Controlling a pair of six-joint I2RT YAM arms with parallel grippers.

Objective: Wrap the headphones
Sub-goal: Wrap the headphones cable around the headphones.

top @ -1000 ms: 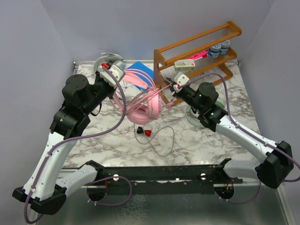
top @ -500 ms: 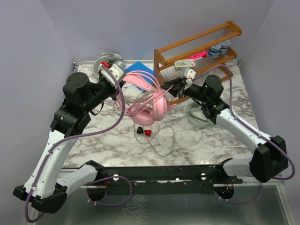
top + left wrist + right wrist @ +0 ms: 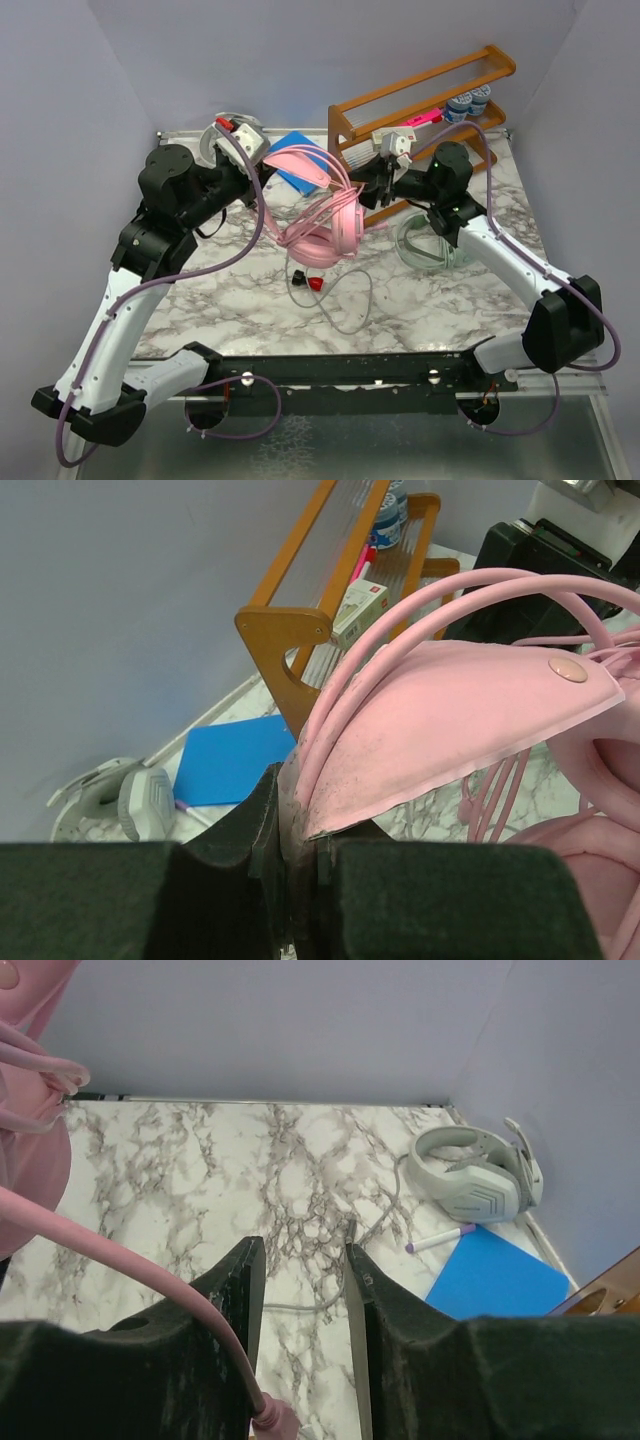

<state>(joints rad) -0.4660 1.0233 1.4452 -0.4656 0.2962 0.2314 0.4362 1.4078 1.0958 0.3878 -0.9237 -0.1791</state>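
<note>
I find the marble table [image 3: 200, 290] carrying a wooden rack [image 3: 420, 120] at its back right corner.

The pink headphones [image 3: 325, 215] sit over the middle of the table, in front of the rack. Their headband is raised toward the back left and the cups hang lower, toward the near side. I cannot tell whether the cups touch the marble.

The left gripper [image 3: 300, 810] is clenched on the edge of the pink headband pad, as the left wrist view shows plainly.

The right gripper [image 3: 305, 1260] is up beside the rack with its jaws parted, marble visible between them. The pink cable [image 3: 130, 1260] crosses its left finger and ends at the base of the gap. I cannot confirm any grasp on it.

The mint green headphones [image 3: 430, 245] lie flat on the table under the right arm. The silver-grey headphones [image 3: 475, 1175] lie at the back left corner, with a blue sheet [image 3: 500, 1275] just beside them.

A small red-and-black object [image 3: 310, 283] rests near the pink cups. A purple-tipped pen [image 3: 440, 1240] lies between the silver-grey set and the blue sheet.
</note>
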